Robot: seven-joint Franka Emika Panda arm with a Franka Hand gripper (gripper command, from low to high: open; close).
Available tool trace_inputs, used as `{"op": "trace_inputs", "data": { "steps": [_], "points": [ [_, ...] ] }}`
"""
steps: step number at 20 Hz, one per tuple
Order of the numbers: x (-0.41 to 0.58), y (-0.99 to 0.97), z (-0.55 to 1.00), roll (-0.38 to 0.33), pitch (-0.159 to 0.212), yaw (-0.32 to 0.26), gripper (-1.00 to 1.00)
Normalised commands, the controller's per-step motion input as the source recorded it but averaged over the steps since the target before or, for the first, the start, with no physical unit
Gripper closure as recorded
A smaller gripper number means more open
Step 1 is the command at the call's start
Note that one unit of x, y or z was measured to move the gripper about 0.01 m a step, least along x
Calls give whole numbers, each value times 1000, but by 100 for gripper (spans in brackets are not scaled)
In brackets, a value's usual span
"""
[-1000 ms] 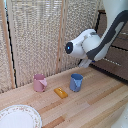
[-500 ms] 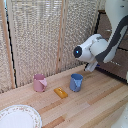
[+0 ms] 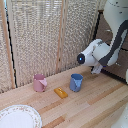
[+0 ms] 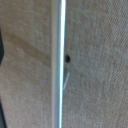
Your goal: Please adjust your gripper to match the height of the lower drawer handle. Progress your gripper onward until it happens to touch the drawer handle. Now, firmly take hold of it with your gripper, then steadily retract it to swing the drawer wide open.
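In the exterior view my white arm reaches toward the dark brown drawer [image 3: 111, 67] at the exterior view's right. The gripper [image 3: 97, 70] sits low at the arm's end, close to the drawer front, and its fingers are mostly hidden by the wrist. The wrist view is filled by the brown drawer front [image 4: 95, 65], seen very close. The lower drawer handle [image 4: 59, 65], a thin silver bar, crosses the middle of that picture. One dark finger [image 4: 2, 50] shows only at the picture's edge, well away from the bar. Nothing is gripped.
On the wooden table [image 3: 95, 107] stand a pink cup [image 3: 39, 82] and a blue cup [image 3: 76, 81], with a small orange block [image 3: 61, 92] between them. A patterned plate [image 3: 17, 117] lies at the near left. A woven screen [image 3: 45, 35] forms the back wall.
The arm has moved toward the exterior view's right and slightly down, closing in on the brown drawer front. The cups, block and plate have not moved.
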Motion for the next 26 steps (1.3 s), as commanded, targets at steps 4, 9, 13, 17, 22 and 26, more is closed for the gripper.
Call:
{"op": "trace_inputs", "data": {
  "steps": [4, 9, 13, 17, 22, 26],
  "points": [
    [0, -438, -96, -14, 0, 167, -100],
    [31, -403, -61, 10, 15, 210, -100],
    [10, -131, 0, 5, 43, 272, 100],
    [0, -68, -27, 26, 11, 212, 100],
    [-3, -206, -9, 25, 0, 17, 100],
    [6, 18, 0, 5, 12, 0, 100]
  ]
}}
